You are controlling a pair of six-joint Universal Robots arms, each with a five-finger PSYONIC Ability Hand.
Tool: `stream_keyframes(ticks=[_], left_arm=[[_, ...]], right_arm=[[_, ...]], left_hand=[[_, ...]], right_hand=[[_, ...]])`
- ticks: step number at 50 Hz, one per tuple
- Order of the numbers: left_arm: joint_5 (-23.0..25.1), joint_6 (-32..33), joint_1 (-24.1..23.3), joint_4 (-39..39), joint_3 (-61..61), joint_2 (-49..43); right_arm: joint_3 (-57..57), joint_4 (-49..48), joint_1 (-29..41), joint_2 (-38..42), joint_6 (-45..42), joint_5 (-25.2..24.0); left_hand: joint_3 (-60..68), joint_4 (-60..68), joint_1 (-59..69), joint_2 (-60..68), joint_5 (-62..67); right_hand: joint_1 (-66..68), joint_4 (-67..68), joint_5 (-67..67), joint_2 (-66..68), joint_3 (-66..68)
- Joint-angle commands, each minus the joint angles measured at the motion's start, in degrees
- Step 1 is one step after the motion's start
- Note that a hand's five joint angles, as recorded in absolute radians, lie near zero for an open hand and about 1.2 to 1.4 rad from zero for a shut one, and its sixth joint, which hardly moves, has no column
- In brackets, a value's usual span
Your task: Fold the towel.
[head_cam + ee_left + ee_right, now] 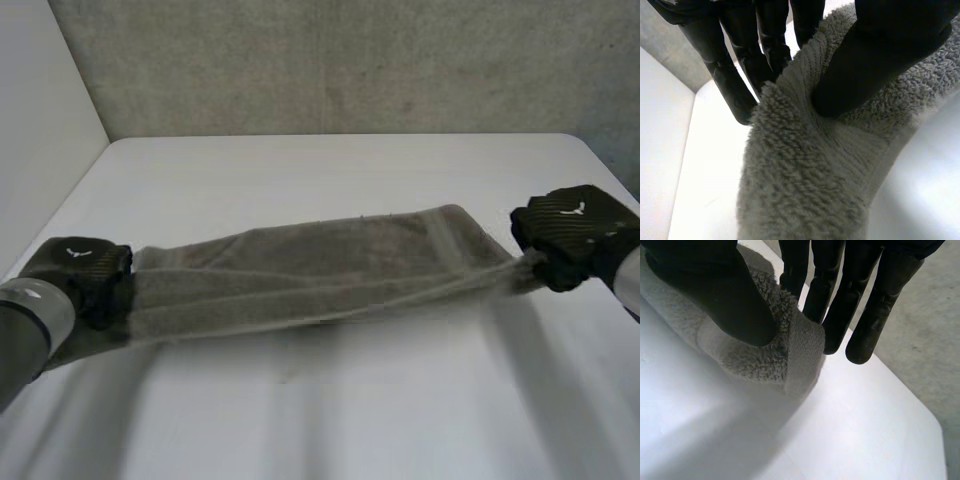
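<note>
Grey towel [320,275] is bunched lengthwise into a long, loose band and stretched across the middle of the white desk [330,165], running from one hand to the other. A band of shadow lies on the desk under its near edge, so at least that edge hangs clear. I cannot tell whether the far edge touches the surface.

Left hand [85,270] is at the towel's left end, near the desk's left side. In the left wrist view its thumb [875,60] presses into the pile and pinches the cloth against the fingers [735,75], which run straight behind the fold. The end of the towel bulges thick under the palm.

Right hand [570,235] is at the towel's right end, close to the desk's right edge. In the right wrist view the thumb bears down on a folded corner with a flat woven hem, and the straight fingers back it from the other side. Here the towel narrows to a tight, pulled strand.

The hands are well apart, with the towel taut between them. A grey concrete wall [350,60] stands behind the desk.
</note>
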Motion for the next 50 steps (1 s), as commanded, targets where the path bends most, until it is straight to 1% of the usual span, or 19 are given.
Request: stream_keyframes(ticks=[1, 6, 11, 16, 19, 21, 22, 23, 24, 26, 27, 29, 30, 31, 34, 38, 40, 43, 50], left_arm=[[0.3, 0.1, 3.1, -5.9, -1.3, -2.5], [0.4, 0.0, 2.6, -6.9, -2.5, -6.3], [0.6, 0.1, 2.7, -6.6, -0.5, -12.2], [0.3, 0.2, 2.4, -6.7, 6.6, -16.5], [0.4, 0.3, 2.1, -6.4, 15.1, -18.6], [0.3, 0.1, 1.8, -6.3, 20.5, -19.7], [0.3, -0.2, 1.6, -6.2, 27.0, -21.1], [0.3, -0.2, 1.0, -6.1, 33.9, -22.5], [0.3, -0.2, 1.0, -6.1, 34.0, -22.5], [0.2, -1.0, -0.3, -4.3, 48.8, -25.1], [0.2, -1.0, -0.3, -4.2, 48.9, -25.1], [0.1, -3.6, -0.3, 1.1, 59.7, -26.0], [0.1, -3.6, -0.3, 1.1, 59.7, -26.0], [0.0, -4.9, -0.3, 4.3, 62.1, -25.9], [-0.3, -7.3, -0.2, 9.6, 62.0, -24.8], [-0.2, -8.7, -0.2, 10.6, 58.1, -22.9], [0.2, -9.3, 0.1, 10.6, 50.2, -21.1], [0.3, -9.4, 0.1, 10.8, 46.2, -20.7], [0.4, -9.4, 0.1, 13.2, 29.0, -22.2]], right_arm=[[10.2, 0.3, -5.3, -5.8, -9.6, -2.0], [12.3, 0.3, -5.3, -5.3, -11.6, -2.9], [9.9, -0.1, -4.9, 3.9, -12.1, -2.9], [1.6, -0.2, -3.2, 10.4, -12.4, -1.9], [-7.1, -0.3, -0.3, 14.4, -11.6, -0.3], [-17.7, -0.6, 3.6, 17.9, -9.9, 3.4], [-17.8, -0.6, 3.6, 17.9, -9.9, 3.5], [-24.0, -1.8, 5.8, 19.0, -8.4, 6.2], [-29.8, -4.7, 7.2, 19.5, -6.7, 8.6], [-34.2, -9.7, 8.0, 19.4, -5.2, 10.5], [-34.2, -9.7, 8.0, 19.4, -5.1, 10.5], [-37.5, -22.9, 8.7, 18.7, -2.8, 11.7], [-37.6, -23.0, 8.7, 18.7, -2.8, 11.7], [-37.3, -29.1, 8.3, 17.9, -1.9, 11.7], [-34.7, -35.7, 8.6, 15.3, -0.2, 11.9], [-29.8, -35.5, 8.3, 13.3, 0.7, 10.6], [-24.1, -35.3, 8.3, 12.7, 0.8, 8.6], [-17.0, -35.5, 8.1, 12.3, 0.8, 6.1], [-4.8, -35.4, 8.1, 12.1, 0.8, 4.3]], left_hand=[[10.3, 10.2, 12.9, 10.2, 10.8], [10.3, 10.2, 12.9, 10.2, 10.8], [10.3, 10.2, 12.9, 10.2, 10.8], [10.3, 10.2, 12.9, 10.2, 10.8], [10.3, 10.2, 12.9, 10.2, 10.8], [10.3, 10.2, 12.9, 10.2, 10.8], [10.3, 10.2, 12.9, 10.2, 10.8], [10.3, 10.2, 12.9, 10.2, 10.8], [10.3, 10.2, 12.9, 10.2, 10.8], [10.3, 10.2, 12.9, 10.2, 10.8], [10.3, 10.2, 12.9, 10.2, 10.8], [10.3, 10.2, 12.9, 10.2, 10.8], [10.3, 10.2, 12.9, 10.2, 10.8], [10.3, 10.2, 12.9, 10.2, 10.8], [10.3, 10.2, 12.9, 10.2, 10.8], [10.3, 10.2, 12.9, 10.2, 10.8], [10.3, 10.2, 12.9, 10.2, 10.8], [10.3, 10.2, 12.9, 10.2, 10.8], [10.3, 10.2, 12.9, 10.2, 10.8]], right_hand=[[25.4, 11.8, 14.8, 12.6, 12.6], [25.4, 11.8, 14.8, 12.6, 12.6], [25.4, 11.8, 14.8, 12.6, 12.6], [25.4, 11.8, 14.8, 12.6, 12.6], [25.4, 11.8, 14.8, 12.6, 12.6], [25.4, 11.8, 14.8, 12.6, 12.6], [25.4, 11.8, 14.8, 12.6, 12.6], [25.4, 11.8, 14.8, 12.6, 12.6], [25.4, 11.8, 14.8, 12.6, 12.6], [25.4, 11.8, 14.8, 12.6, 12.6], [25.4, 11.8, 14.8, 12.6, 12.6], [25.4, 11.8, 14.8, 12.6, 12.6], [25.4, 11.8, 14.8, 12.6, 12.6], [25.4, 11.8, 14.8, 12.6, 12.6], [25.4, 11.8, 14.8, 12.6, 12.6], [25.4, 11.8, 14.8, 12.6, 12.6], [25.4, 11.8, 14.8, 12.6, 12.6], [25.4, 11.8, 14.8, 12.6, 12.6], [25.4, 11.8, 14.8, 12.6, 12.6]])
